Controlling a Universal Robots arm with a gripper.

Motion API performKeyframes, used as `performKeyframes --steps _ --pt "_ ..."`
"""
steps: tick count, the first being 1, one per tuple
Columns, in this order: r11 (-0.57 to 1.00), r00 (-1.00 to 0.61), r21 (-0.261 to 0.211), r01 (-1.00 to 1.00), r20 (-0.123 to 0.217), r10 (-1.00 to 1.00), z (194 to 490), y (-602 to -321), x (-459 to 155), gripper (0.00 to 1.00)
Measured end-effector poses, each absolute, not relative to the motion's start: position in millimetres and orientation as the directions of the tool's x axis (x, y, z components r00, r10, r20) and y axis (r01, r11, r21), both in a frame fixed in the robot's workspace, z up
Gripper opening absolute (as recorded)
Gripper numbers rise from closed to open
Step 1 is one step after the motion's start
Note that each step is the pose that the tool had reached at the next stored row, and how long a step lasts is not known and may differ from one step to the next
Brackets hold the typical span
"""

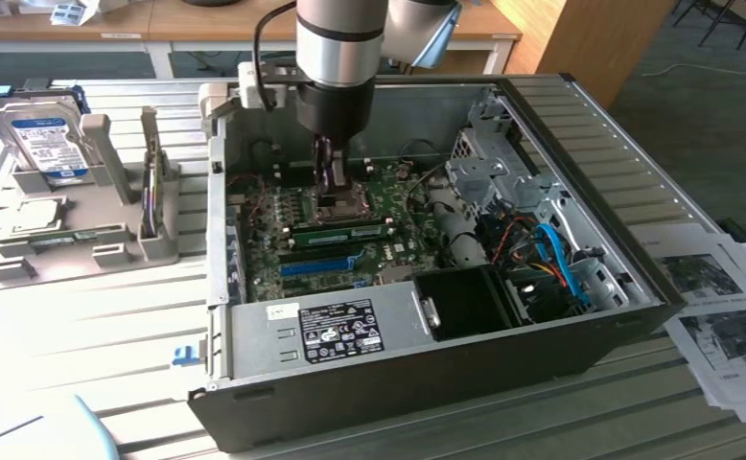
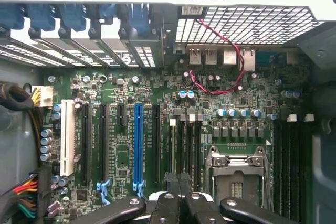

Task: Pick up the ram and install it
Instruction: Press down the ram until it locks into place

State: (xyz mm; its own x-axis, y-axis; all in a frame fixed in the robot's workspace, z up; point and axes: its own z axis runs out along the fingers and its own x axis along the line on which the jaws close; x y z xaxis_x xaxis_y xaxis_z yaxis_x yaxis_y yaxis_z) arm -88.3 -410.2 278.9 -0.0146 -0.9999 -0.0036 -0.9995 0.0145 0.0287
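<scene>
Green stick: ram, standing on edge in a slot on the board, dark chips along it, inside the open pc case.
Gripper: down inside the case, fingers clenched together, nothing between them; same in wrist view, black fingers pressed tight.
Ram vs gripper: ram just below the fingertips in exterior view, twd the near edge of the board; gap or contact at the tips, can't tell.
Under the tips: cpu socket w/ metal frame, just beside the fingers in wrist view.
Blue slot: on the board, next row past the ram, twd the case front.
Board: green motherboard, black slots in rows, red wire looped near the rear ports.
Outside the case: hard drive, silver w/ blue label, upright in a grey rack at exterior view's left.
Exterior view's right: printed sheets on the table.
</scene>
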Motion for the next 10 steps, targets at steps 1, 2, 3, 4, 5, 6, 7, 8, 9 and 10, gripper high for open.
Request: performKeyframes --steps 1,2,3,4,5,6,7,8,9,10 --pt "0.015 -0.015 0.029 -0.999 -0.003 -1.0 280.3 -410.2 -88.3 0.09" --pt "0.015 -0.015 0.029 -0.999 -0.003 -1.0 281.9 -410.3 -88.3 0.09" --pt "0.015 -0.015 0.029 -0.999 -0.003 -1.0 283.3 -410.3 -88.3 0.09" --pt "0.015 -0.015 0.029 -0.999 -0.003 -1.0 284.7 -410.3 -88.3 0.09" --pt "0.015 -0.015 0.029 -0.999 -0.003 -1.0 286.0 -410.3 -88.3 0.09" --pt "0.015 -0.015 0.029 -0.999 -0.003 -1.0 287.4 -410.3 -88.3 0.09" --pt "0.015 -0.015 0.029 -0.999 -0.003 -1.0 288.9 -410.2 -88.3 0.09" --pt "0.015 -0.015 0.029 -0.999 -0.002 -1.0 290.5 -410.3 -88.3 0.09" --pt "0.015 -0.015 0.029 -0.999 -0.002 -1.0 291.9 -410.3 -88.3 0.09" --pt "0.015 -0.015 0.029 -0.999 -0.002 -1.0 293.3 -410.2 -88.3 0.09"
